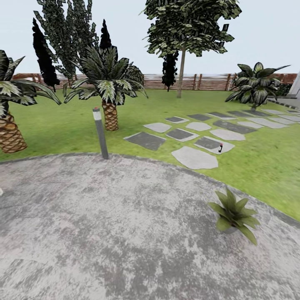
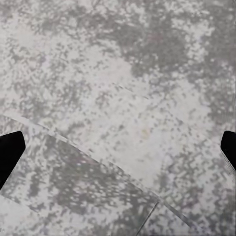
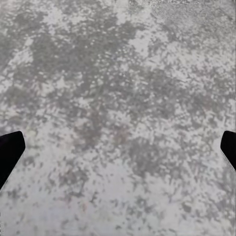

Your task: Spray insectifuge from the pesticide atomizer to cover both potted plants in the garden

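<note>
Bottle [image 1: 220, 147] far off on a stepping stone [image 1: 214, 144]; easily missed.
Both grippers [image 2: 118, 147] [image 3: 118, 147] spread wide, empty; plant [image 1: 234, 214] may be clipped on approach.

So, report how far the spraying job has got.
Nothing looks done yet. The pesticide atomizer stands untouched on a stepping stone out on the lawn. Both wrist views show fingertips spread wide over bare patio, holding nothing: left gripper, right gripper. One potted plant sits at the patio's right edge. Left to do: fetch the atomizer, then spray both plants.
</note>
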You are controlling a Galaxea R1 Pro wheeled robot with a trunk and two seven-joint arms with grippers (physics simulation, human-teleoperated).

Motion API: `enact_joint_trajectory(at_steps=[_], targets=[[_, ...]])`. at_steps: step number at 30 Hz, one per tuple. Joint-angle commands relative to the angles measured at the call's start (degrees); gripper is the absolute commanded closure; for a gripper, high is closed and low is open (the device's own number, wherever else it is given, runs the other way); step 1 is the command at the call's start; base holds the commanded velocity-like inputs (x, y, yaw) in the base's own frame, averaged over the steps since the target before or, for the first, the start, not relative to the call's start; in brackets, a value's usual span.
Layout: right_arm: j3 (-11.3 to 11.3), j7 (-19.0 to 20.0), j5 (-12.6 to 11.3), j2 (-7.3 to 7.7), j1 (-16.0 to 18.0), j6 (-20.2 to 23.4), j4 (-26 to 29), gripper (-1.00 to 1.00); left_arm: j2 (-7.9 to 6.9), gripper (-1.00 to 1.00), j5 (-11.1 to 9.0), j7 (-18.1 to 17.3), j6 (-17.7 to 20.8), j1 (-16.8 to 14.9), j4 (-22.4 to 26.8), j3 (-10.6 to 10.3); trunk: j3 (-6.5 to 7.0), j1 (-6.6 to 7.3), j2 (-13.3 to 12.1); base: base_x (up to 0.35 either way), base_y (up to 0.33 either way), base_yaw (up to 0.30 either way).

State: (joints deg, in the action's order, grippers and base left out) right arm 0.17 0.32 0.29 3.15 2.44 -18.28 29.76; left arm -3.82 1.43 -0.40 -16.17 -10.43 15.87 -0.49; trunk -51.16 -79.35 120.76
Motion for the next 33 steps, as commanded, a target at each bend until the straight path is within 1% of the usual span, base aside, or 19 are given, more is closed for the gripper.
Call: enact_joint_trajectory(at_steps=[1, 11, 33], targets=[[-0.02, 0.03, 0.01, 0.01, 0.02, -0.2, -0.01, -1.0, -0.01, -1.0, 0.15, -0.04, -0.18, -0.03, -0.05, -0.03, -0.05, -0.03, 0.02, 0.339, 0.082, 0.0], [-0.34, -0.02, -0.03, 0.02, 0.02, -0.25, 0.2, -1.0, 0.02, -1.0, 0.15, -0.04, -0.23, -0.03, -0.05, -0.04, -0.05, -0.03, 0.02, 0.34, 0.09, 0.0], [-0.07, 0.03, 0.06, 0.02, 0.02, -0.17, -0.13, -1.0, -0.03, -1.0, 0.15, -0.04, -0.17, -0.03, -0.05, -0.04, -0.05, -0.03, 0.02, 0.339, 0.096, 0.0]])
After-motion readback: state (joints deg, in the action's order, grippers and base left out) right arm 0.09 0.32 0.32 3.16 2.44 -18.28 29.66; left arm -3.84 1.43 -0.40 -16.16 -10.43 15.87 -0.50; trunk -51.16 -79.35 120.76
